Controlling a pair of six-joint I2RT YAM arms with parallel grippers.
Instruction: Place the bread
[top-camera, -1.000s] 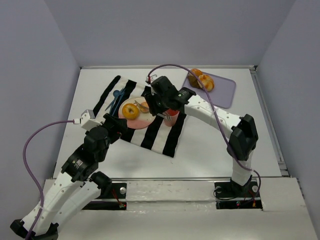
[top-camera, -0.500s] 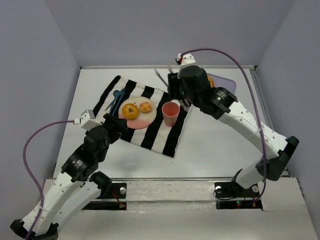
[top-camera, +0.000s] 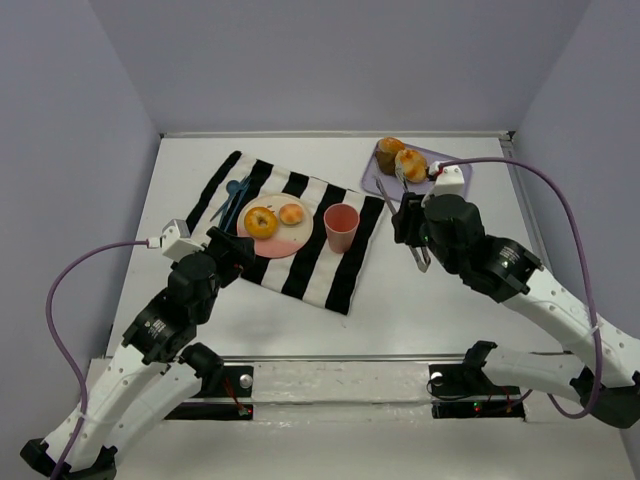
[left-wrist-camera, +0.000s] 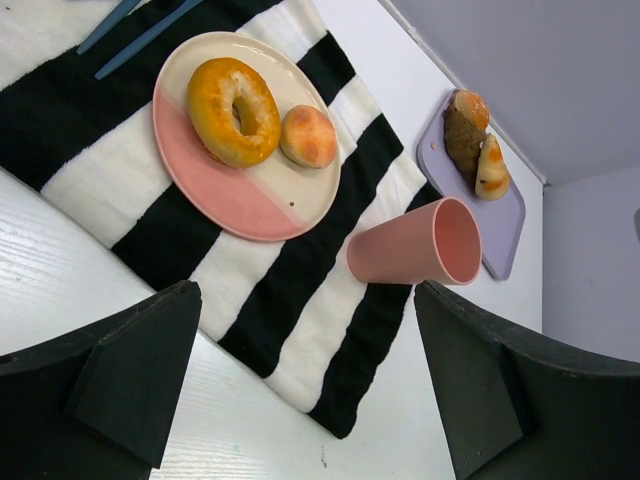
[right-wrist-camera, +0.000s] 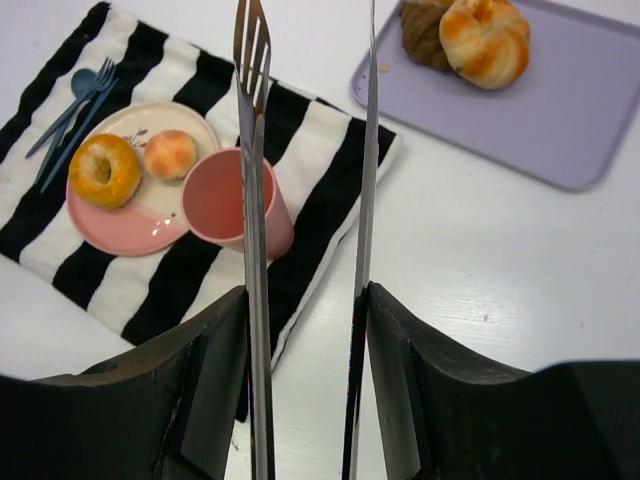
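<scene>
A small round bread bun (top-camera: 291, 214) lies on the pink and cream plate (top-camera: 283, 243) beside a bagel (top-camera: 261, 221); nothing holds it. Two more breads (top-camera: 401, 160) sit on the purple tray (top-camera: 440, 190). My right gripper (top-camera: 415, 235) is shut on metal tongs (right-wrist-camera: 252, 150), hanging above the bare table between the cloth and the tray. The tongs' arms stand apart with nothing between them. In the right wrist view the bun (right-wrist-camera: 170, 154) lies left of the tongs' tips. My left gripper (left-wrist-camera: 305, 300) is open and empty, near the cloth's near-left edge.
A pink cup (top-camera: 341, 228) stands on the black and white striped cloth (top-camera: 330, 275) right of the plate. Blue cutlery (top-camera: 230, 198) lies on the cloth left of the plate. Walls close the table on three sides.
The right arm has drawn away from the plate, up and then right toward the tray's near side, tongs empty. The bun stays on the plate. The left arm has not moved.
</scene>
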